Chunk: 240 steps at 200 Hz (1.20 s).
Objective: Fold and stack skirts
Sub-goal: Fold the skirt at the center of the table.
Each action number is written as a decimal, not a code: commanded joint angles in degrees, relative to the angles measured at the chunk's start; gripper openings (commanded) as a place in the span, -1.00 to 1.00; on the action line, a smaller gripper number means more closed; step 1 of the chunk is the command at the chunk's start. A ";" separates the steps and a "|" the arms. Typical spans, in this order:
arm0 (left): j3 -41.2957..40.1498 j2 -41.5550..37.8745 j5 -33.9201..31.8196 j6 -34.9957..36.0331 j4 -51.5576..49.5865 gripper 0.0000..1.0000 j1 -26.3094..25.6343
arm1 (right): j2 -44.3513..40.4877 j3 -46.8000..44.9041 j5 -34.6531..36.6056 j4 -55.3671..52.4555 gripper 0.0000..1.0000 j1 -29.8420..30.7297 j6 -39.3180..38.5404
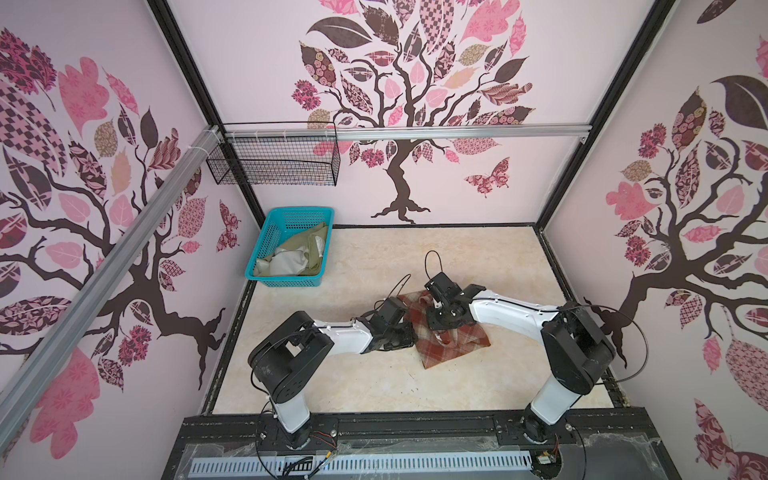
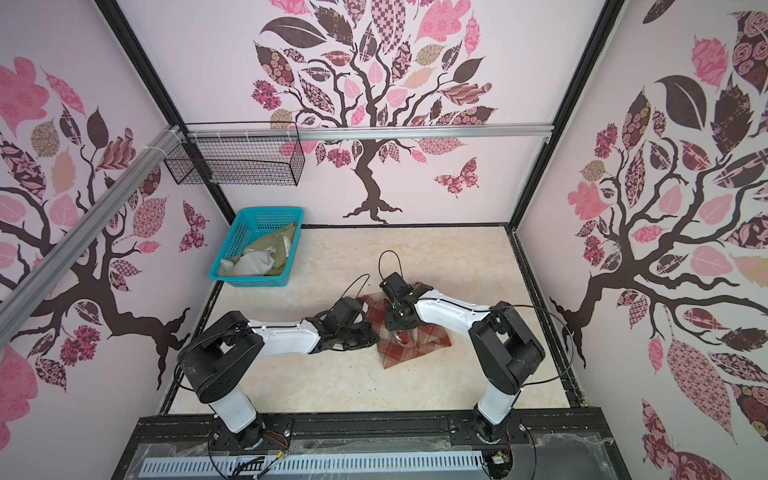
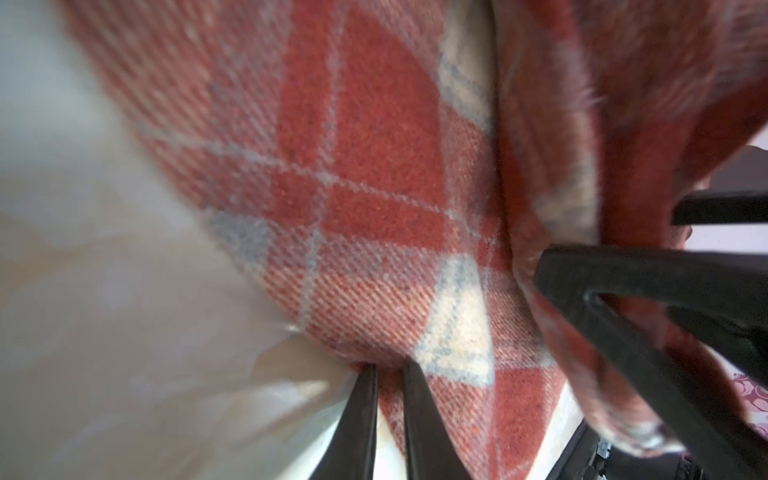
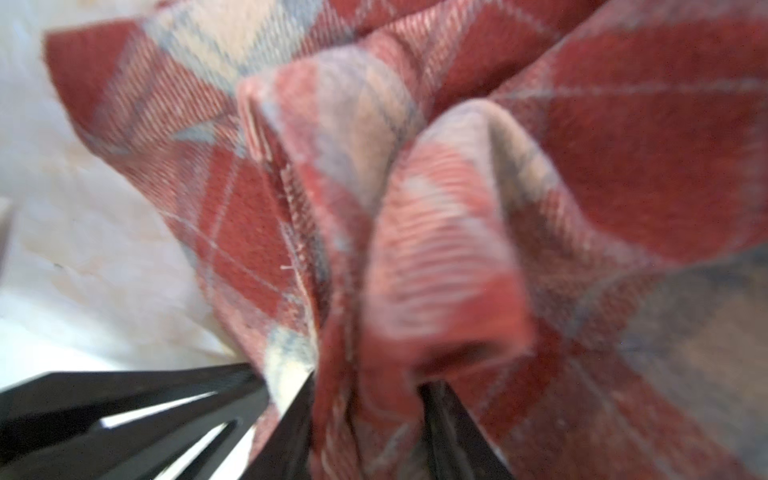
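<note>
The rust-red and cream plaid skirt (image 1: 451, 347) (image 2: 415, 351) lies bunched on the pale table in both top views, between the two arms. My left gripper (image 3: 390, 368) is shut on a thin edge of the plaid skirt (image 3: 365, 174) at its left side. My right gripper (image 4: 370, 382) is over the skirt's middle, its jaws apart with a loose bunched fold of plaid cloth (image 4: 449, 232) between them. Each wrist view shows the other gripper's black fingers close by. The olive-green skirt (image 1: 299, 253) (image 2: 266, 253), pale lining showing, lies crumpled in the turquoise basket.
The turquoise basket (image 1: 286, 283) (image 2: 249, 281) stands at the table's back left corner. An empty black wire basket (image 1: 274, 164) hangs on the rail above it. Patterned walls close the cell on three sides. Bare table (image 1: 374, 386) lies in front of the plaid skirt.
</note>
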 commanded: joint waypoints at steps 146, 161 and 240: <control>4.98 -11.25 -8.95 6.47 -13.89 -0.27 1.29 | -21.27 -11.08 -6.91 4.19 0.20 -1.24 0.80; 7.85 -8.88 -7.82 7.75 -14.46 -0.17 2.14 | -22.82 -13.86 -5.83 4.64 0.21 -1.17 0.71; 13.73 -1.22 1.24 8.08 -8.98 -0.07 5.76 | -24.32 -18.04 0.84 4.83 0.32 -0.02 -2.26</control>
